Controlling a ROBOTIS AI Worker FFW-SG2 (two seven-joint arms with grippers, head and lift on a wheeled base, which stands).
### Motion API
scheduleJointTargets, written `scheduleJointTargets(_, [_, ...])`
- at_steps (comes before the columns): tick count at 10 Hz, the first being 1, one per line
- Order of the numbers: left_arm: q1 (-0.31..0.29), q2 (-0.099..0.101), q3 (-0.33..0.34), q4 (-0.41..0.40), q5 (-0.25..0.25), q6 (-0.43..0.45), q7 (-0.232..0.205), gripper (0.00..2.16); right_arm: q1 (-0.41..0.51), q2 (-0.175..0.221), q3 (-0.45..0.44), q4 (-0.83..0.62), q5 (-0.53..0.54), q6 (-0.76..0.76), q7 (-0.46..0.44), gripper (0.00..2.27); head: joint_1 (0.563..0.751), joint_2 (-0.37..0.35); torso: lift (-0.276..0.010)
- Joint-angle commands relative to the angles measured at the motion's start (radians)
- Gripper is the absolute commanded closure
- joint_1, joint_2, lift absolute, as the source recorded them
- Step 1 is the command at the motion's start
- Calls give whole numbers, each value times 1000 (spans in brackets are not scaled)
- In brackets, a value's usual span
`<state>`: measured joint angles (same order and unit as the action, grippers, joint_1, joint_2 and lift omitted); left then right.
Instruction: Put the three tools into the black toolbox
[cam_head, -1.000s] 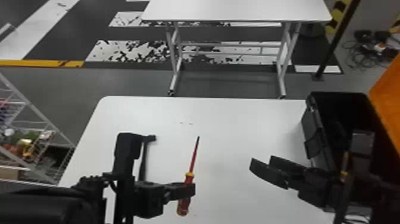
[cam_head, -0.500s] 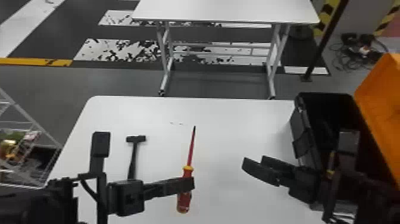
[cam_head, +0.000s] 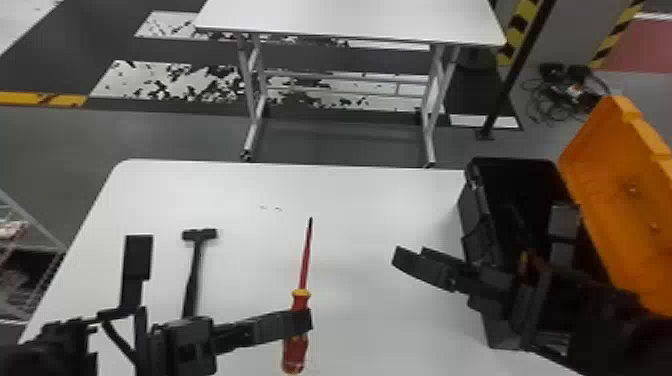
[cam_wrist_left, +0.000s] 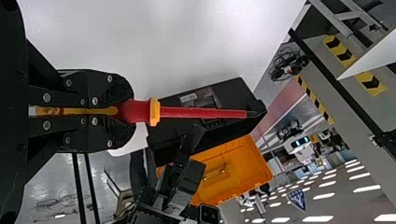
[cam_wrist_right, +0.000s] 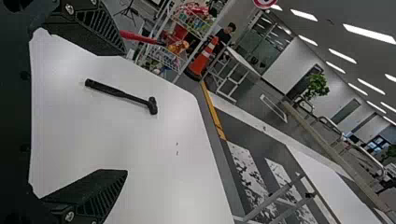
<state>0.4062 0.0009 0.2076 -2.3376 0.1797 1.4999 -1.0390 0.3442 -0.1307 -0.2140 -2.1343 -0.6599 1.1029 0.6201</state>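
In the head view my left gripper holds the red screwdriver by its handle, blade pointing away. The left wrist view has this gripper shut around the handle, the red shaft sticking out. A black hammer lies on the white table left of the screwdriver; it is also in the right wrist view. Beside the black toolbox, my right gripper stands with its fingers apart and nothing between them. Something red and yellow shows inside the toolbox, partly hidden.
The toolbox's orange lid is tilted up on the right. My right arm crosses over the box's near part. A second white table stands beyond the work table, and a wire rack is at the left.
The head view has swung right, so the tables and toolbox sit farther left. Relative to the table, the held screwdriver has shifted slightly right. The hammer, partly hidden behind the left gripper before, now shows more.
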Motion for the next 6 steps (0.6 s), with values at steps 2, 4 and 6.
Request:
scheduleJointTargets(2, [5, -1, -30, -2, -6, -13, -1, 1747, -48, -1, 27, 16, -41, 108, 7, 103, 695, -39, -51])
scheduleJointTargets(4, [-6, 1, -45, 6, -11, -19, 1, 1791, -63, 0, 81, 19, -55, 188, 7, 103, 695, -2, -51])
scheduleJointTargets(6, [-20, 1, -56, 23, -13, -16, -1, 1791, -71, 2, 113, 16, -83, 206, 6, 103, 695, 39, -51])
